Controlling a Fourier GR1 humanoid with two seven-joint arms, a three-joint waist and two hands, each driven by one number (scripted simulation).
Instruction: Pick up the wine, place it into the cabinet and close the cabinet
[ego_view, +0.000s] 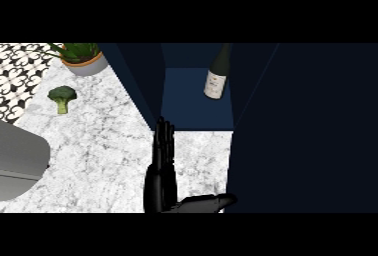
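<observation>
Your wine bottle (216, 75) already stands inside the open cabinet (198, 102), glass that I judge heavy, slick and breakable, best held around its body, while the one hand (161, 165) showing keeps straight fingers pressed together, holding nothing.

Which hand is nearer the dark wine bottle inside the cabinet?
Left. The left hand, fingers straight, points up at the cabinet's opening, just below and left of the dark wine bottle. The right hand is not in view.
</observation>
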